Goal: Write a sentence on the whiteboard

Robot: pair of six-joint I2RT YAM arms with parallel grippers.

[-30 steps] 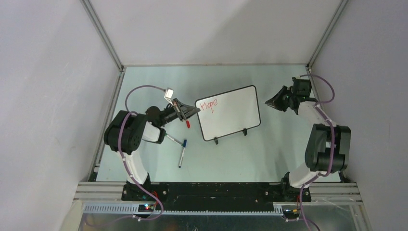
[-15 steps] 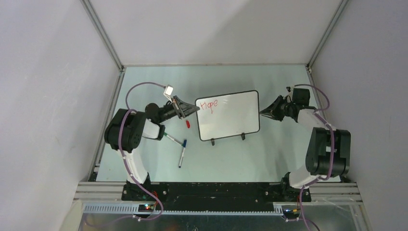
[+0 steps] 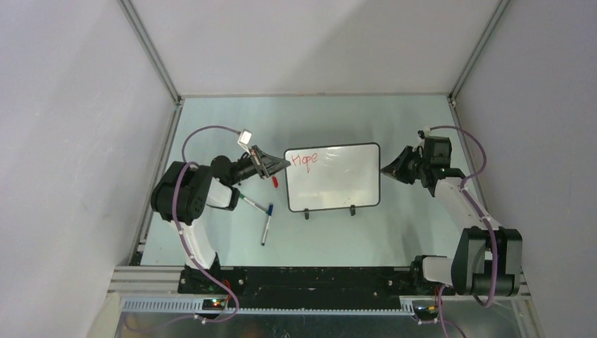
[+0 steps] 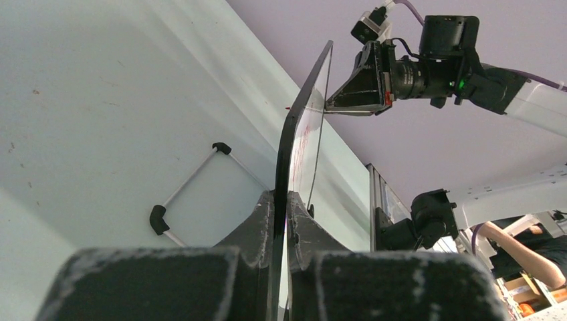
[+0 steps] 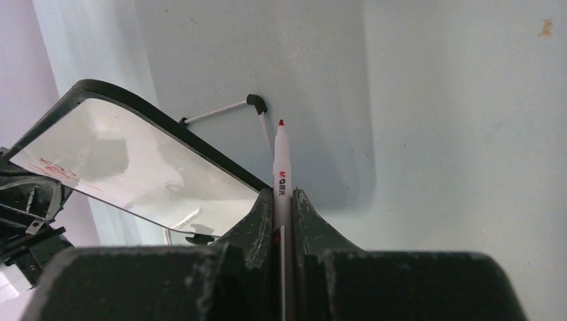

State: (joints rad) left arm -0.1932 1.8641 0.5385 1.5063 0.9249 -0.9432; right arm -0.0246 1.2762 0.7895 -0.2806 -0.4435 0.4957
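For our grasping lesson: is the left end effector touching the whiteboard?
Touching. The left wrist view shows the whiteboard edge pinched between both fingers of the left end effector.

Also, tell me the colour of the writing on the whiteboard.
The writing on the whiteboard is red, clearest in the top external view.

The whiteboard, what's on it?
On the whiteboard is one red word, "Hope", near the edge that the left gripper pinches. The rest is blank. Whatever lies beneath the board is covered in the top view.
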